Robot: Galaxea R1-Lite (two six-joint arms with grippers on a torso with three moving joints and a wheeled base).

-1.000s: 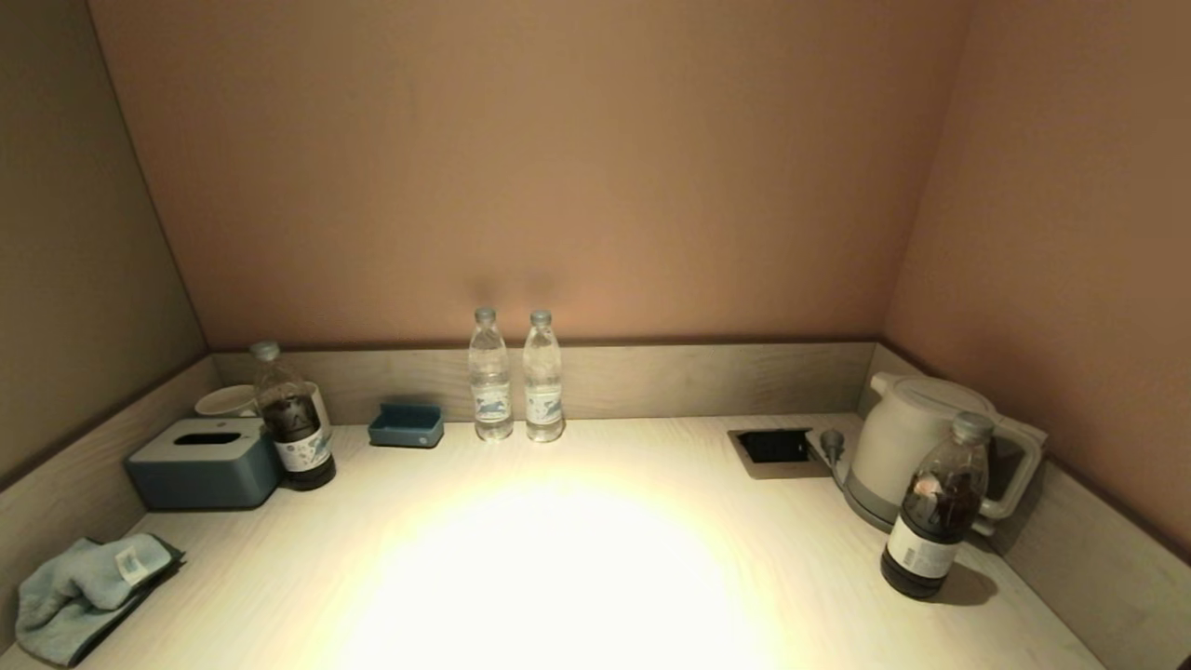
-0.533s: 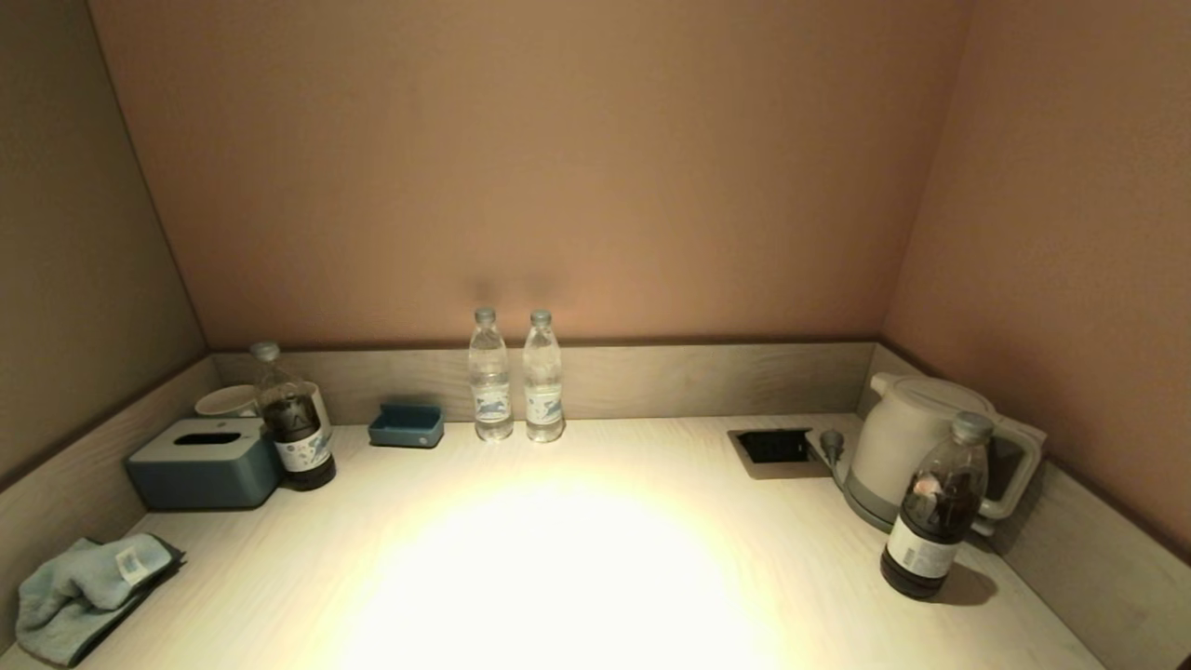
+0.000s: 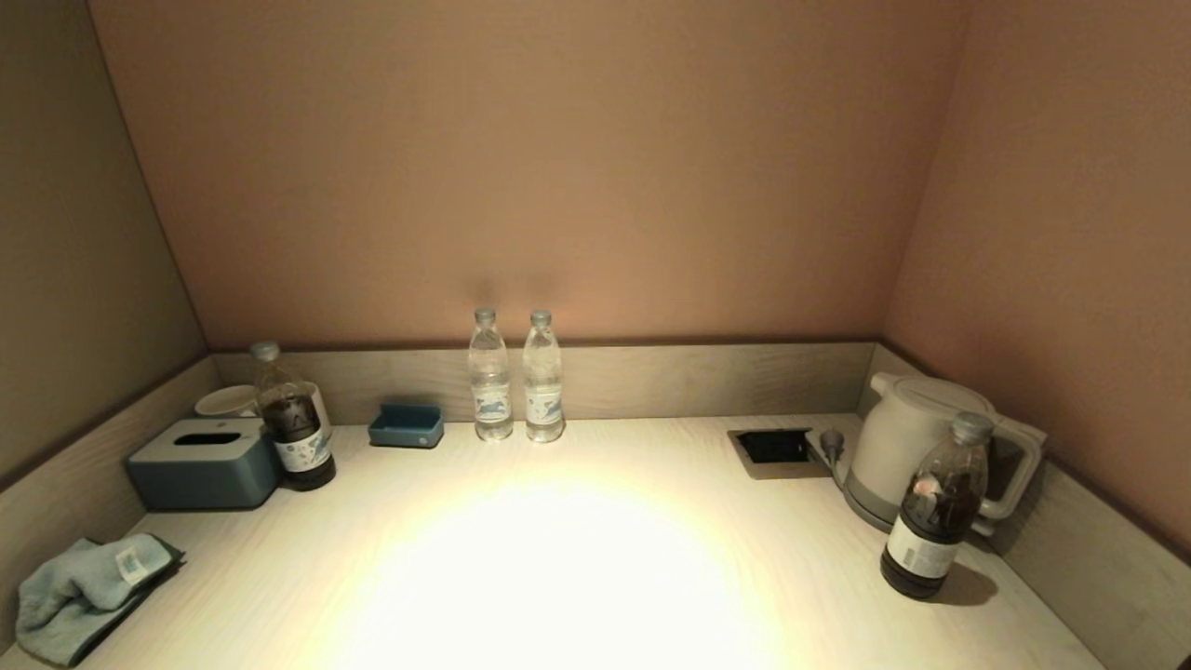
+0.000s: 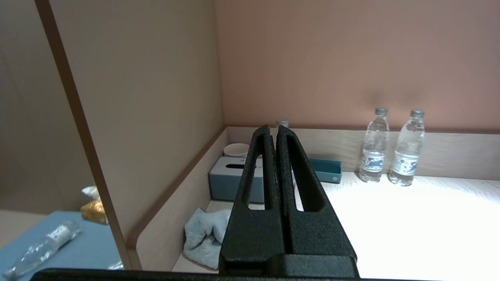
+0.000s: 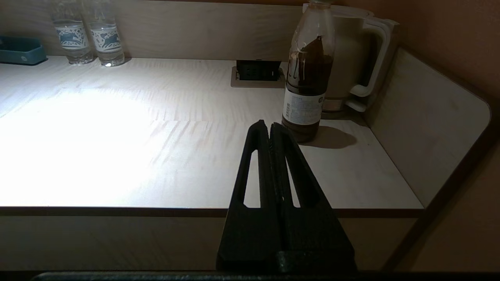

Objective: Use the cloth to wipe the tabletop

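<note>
A crumpled light blue cloth [image 3: 79,591] lies at the front left corner of the pale wood tabletop [image 3: 577,558], against the left side wall. It also shows in the left wrist view [image 4: 205,234], partly behind the fingers. My left gripper [image 4: 272,130] is shut and empty, held off the table in front of that corner. My right gripper [image 5: 266,127] is shut and empty, held before the table's front edge, near the dark bottle [image 5: 308,74]. Neither gripper shows in the head view.
At the back left stand a blue tissue box [image 3: 205,462], a white cup [image 3: 226,401], a dark bottle [image 3: 293,423] and a small blue tray [image 3: 407,425]. Two water bottles [image 3: 516,377] stand at the back middle. A socket recess [image 3: 774,447], a white kettle [image 3: 916,447] and a dark bottle [image 3: 935,507] are at the right.
</note>
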